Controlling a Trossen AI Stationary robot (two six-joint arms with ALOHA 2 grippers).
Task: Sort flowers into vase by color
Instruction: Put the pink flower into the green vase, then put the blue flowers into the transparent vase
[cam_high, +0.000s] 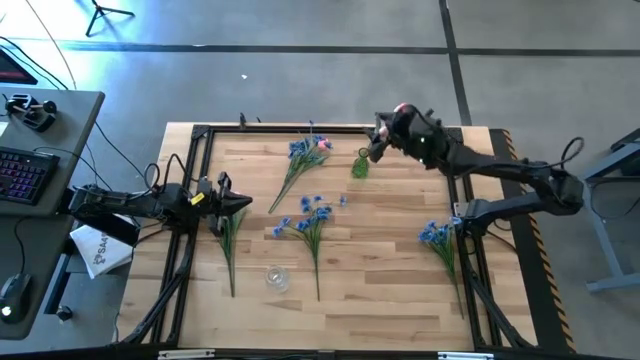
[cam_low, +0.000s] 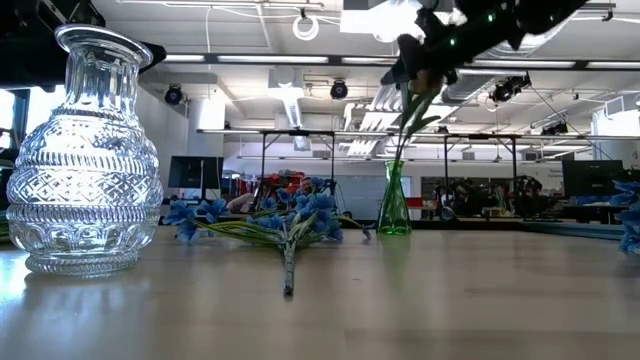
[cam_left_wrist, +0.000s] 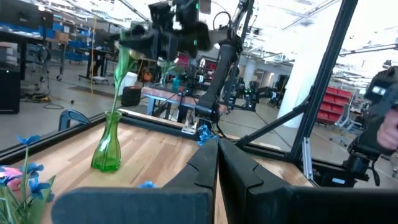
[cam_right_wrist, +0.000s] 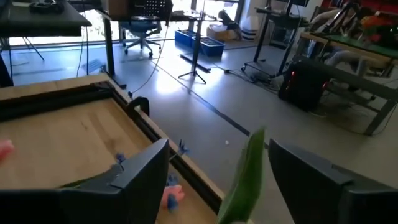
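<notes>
a wooden table (cam_high: 390, 270) is sitting inside a black frame, seen from above. the right gripper (cam_high: 385, 135) is hovering over the far middle of the table, directly above a slim green vase (cam_high: 360, 166). its fingers are open around the upper stem of a pink tulip (cam_high: 400, 109), and the green stem (cam_low: 408, 125) is reaching down from between the fingers into the mouth of the green vase (cam_low: 393, 205), as the level view across the table is showing. in the right wrist view a green leaf (cam_right_wrist: 244, 180) is lying between the two dark fingers (cam_right_wrist: 140, 174), which are spread a little around it.

the left gripper (cam_high: 240, 203) is hovering well above the left side of the table, its fingers pressed together, with its tip high over the top of a flower stem (cam_high: 229, 250) lying flat there; it is not touching the stem.

other flowers are lying loose on the wood: a blue and pink bunch (cam_high: 303, 155) near the far edge beside the green vase, a blue spray (cam_high: 310, 220) in the middle, and another blue spray (cam_high: 438, 240) at the right side. a clear glass vase (cam_high: 277, 277) is standing near the front edge, well apart from the green one; in the level view it (cam_low: 85, 160) is looming large at the left.
</notes>
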